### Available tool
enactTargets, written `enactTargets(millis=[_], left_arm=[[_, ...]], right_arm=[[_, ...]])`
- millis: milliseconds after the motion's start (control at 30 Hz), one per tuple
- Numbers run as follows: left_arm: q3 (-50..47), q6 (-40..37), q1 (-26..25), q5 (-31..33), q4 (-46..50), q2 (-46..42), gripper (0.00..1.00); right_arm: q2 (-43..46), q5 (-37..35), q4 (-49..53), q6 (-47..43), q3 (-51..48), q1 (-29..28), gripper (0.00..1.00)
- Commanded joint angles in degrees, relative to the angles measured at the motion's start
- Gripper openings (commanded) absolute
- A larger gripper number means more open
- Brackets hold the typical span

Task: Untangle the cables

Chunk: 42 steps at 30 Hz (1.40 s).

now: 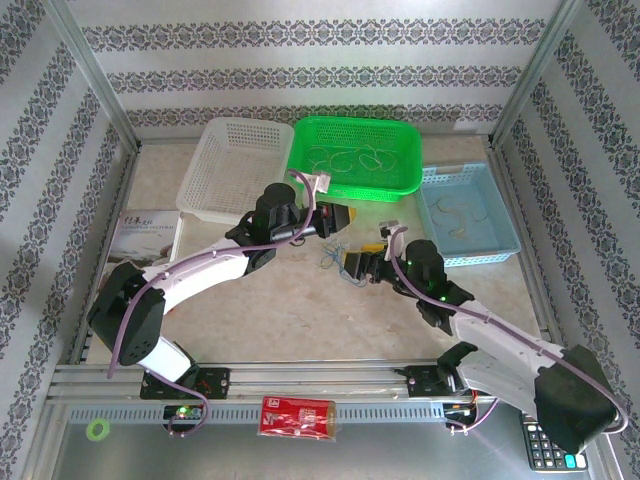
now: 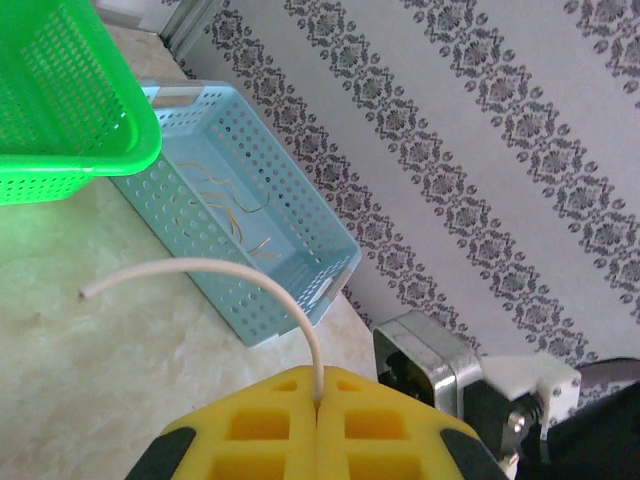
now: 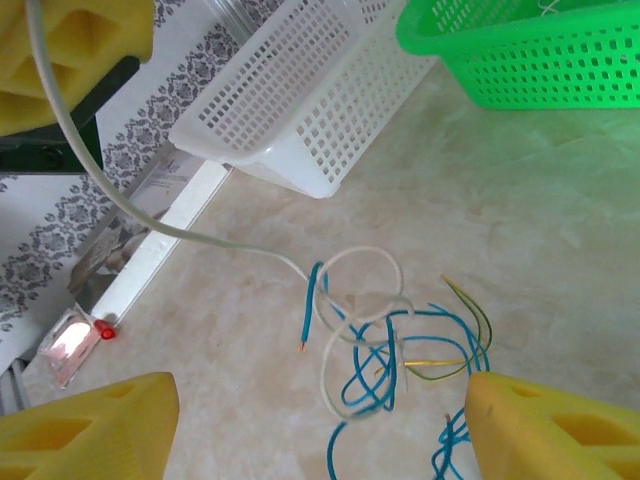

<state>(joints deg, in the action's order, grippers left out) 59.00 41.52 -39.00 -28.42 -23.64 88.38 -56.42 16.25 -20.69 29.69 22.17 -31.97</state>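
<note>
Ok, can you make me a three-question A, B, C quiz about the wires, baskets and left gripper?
1. Where is the wire tangle? A on a chair; B on the table; C on a shelf.
2. How many baskets are there? A one; B five; C three.
3. What is the left gripper doing? A pinching a white wire; B open and empty; C holding a spoon.
Answers: 1 B, it lies on the bare tabletop. 2 C, a white basket, a green basket, a blue basket. 3 A, the wire sticks out between its shut pads.
</note>
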Motion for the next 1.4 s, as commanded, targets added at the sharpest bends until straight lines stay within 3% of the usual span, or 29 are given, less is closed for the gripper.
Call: enactTargets(millis=[0, 400, 467, 567, 667, 800, 1000, 1133, 1367], left_arm=[[1.91, 4.56, -0.37, 0.78, -3.8, -1.41, 0.0], [2.66, 11.6, -0.55, -0.31, -7.32, -1.1, 0.0], [3.21, 12.29, -0.55, -0.4, -7.31, -1.25, 0.0], [4.46, 12.63, -0.56, -0.6, -6.47, -1.68, 0.0], [7.36, 11.68, -0.38, -0.99, -4.03, -2.39, 0.0], [12.1, 9.91, 0.26, -1.37, -0.04, -3.29, 0.0], [17.9, 8.31, 1.68, -2.13, 4.03, -4.5, 0.0], [19.82, 7.46, 2.26, -2.23, 5.46, -5.31, 0.0], [21.94, 6.92, 3.08, -2.46, 6.86, -6.09, 0.0]], right_arm=[[-2.18, -4.25, -4.61, -2.79, 3.31, -1.22, 0.76], [-15.73, -12.08, -15.96, -2.06, 7.76, -2.4, 0.73], [-18.37, -13.82, -17.62, -1.45, 8.36, -2.4, 0.65], [-21.03, -15.72, -19.09, -0.64, 8.21, -2.23, 0.37], [-22.38, -15.82, -20.47, 0.33, 6.55, -2.05, 0.2], [-22.83, -16.52, -22.9, 2.08, 2.88, -1.85, 0.1], [-23.17, -16.95, -25.79, 4.31, -1.93, -1.69, 0.11], [-23.38, -17.04, -26.75, 5.37, -4.27, -1.68, 0.25], [-24.12, -17.51, -28.35, 6.69, -6.33, -1.61, 0.26]])
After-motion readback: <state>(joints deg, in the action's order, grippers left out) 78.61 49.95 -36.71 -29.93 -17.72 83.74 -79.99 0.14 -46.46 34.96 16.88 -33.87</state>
